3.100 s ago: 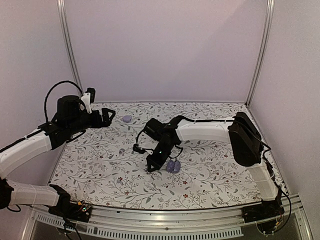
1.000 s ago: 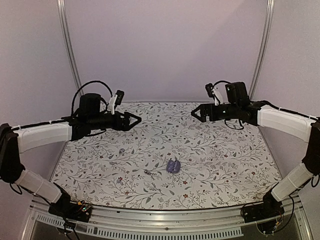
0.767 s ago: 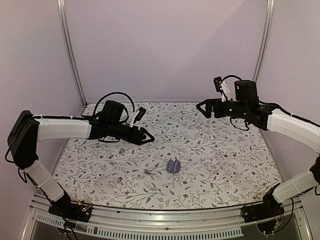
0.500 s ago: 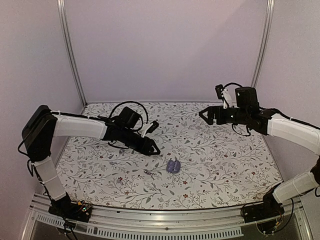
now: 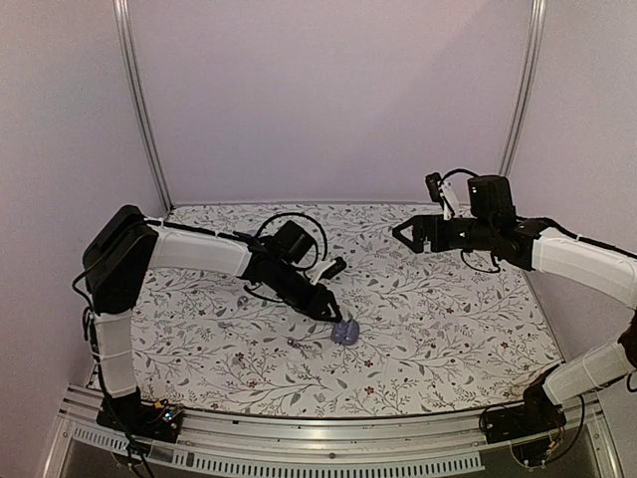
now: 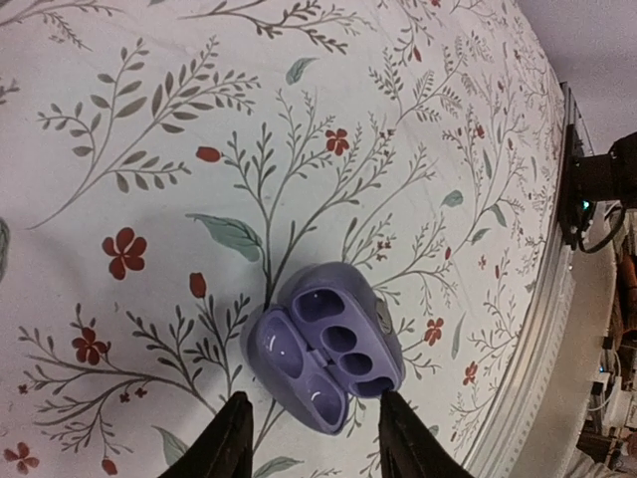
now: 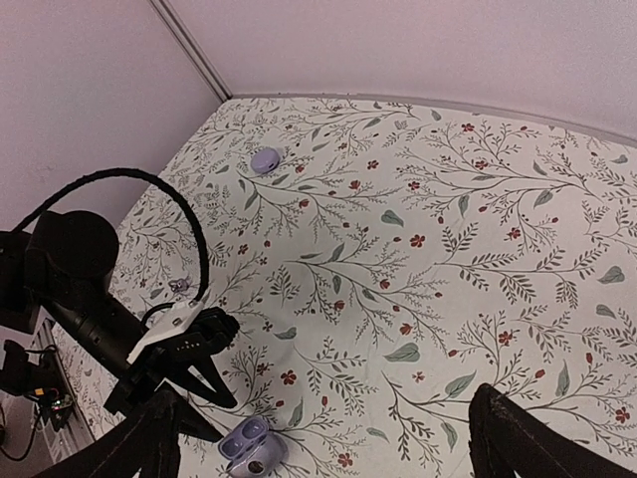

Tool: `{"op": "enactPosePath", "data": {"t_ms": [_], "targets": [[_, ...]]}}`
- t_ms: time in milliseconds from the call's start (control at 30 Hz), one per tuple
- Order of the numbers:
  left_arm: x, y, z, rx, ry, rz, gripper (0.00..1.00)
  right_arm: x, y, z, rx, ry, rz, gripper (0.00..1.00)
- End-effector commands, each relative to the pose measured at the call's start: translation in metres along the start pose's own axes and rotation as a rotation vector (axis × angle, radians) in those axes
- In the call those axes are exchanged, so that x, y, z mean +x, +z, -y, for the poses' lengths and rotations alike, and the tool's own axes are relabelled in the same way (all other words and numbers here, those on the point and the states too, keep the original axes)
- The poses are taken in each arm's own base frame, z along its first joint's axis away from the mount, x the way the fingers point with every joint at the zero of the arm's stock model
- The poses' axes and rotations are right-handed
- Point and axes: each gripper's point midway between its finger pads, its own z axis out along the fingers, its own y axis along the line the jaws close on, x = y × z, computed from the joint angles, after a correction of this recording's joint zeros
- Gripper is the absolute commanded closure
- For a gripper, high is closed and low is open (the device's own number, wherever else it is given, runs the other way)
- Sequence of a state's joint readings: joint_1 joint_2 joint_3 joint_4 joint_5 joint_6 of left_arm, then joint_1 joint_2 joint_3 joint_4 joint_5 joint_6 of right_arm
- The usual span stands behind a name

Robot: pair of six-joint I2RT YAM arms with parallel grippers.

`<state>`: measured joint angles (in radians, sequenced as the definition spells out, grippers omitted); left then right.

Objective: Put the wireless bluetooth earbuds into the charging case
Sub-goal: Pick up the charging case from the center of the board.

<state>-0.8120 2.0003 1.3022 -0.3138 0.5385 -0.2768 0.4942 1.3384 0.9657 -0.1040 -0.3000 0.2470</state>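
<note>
Left fingers [image 6: 231, 438] are hovering apart at 10 o'clock of the open charging case [image 6: 328, 349]; right fingers [image 7: 149, 438] are hanging spread, well away at 2 o'clock.

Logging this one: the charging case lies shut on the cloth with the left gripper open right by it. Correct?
Not shut: the charging case lies open on the cloth, its wells facing up, as the left wrist view shows. The left gripper is open right by it.
</note>
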Motion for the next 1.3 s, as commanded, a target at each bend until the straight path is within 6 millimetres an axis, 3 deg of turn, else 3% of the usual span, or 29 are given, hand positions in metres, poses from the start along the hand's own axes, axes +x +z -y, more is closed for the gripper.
{"op": "enactPosePath", "data": {"t_ms": [0, 200, 767, 1067, 1267], "targets": [[0.015, 0.015, 0.000, -0.007, -0.014, -0.084, 0.58, -0.003, -0.006, 0.001, -0.002, 0.001, 0.019, 0.01], [0.030, 0.034, -0.013, -0.065, -0.017, -0.145, 0.64, -0.001, -0.006, 0.001, -0.007, -0.004, 0.009, 0.01], [0.009, 0.054, -0.006, -0.141, 0.128, -0.144, 0.77, 0.007, -0.005, 0.004, -0.009, 0.002, -0.009, 0.01], [-0.020, 0.031, 0.003, -0.185, 0.203, -0.058, 0.91, 0.013, -0.003, 0.007, -0.010, 0.008, -0.033, 0.01], [-0.035, 0.019, 0.013, -0.186, 0.243, -0.009, 0.95, 0.044, 0.007, 0.009, -0.065, 0.055, -0.128, 0.01]]}}
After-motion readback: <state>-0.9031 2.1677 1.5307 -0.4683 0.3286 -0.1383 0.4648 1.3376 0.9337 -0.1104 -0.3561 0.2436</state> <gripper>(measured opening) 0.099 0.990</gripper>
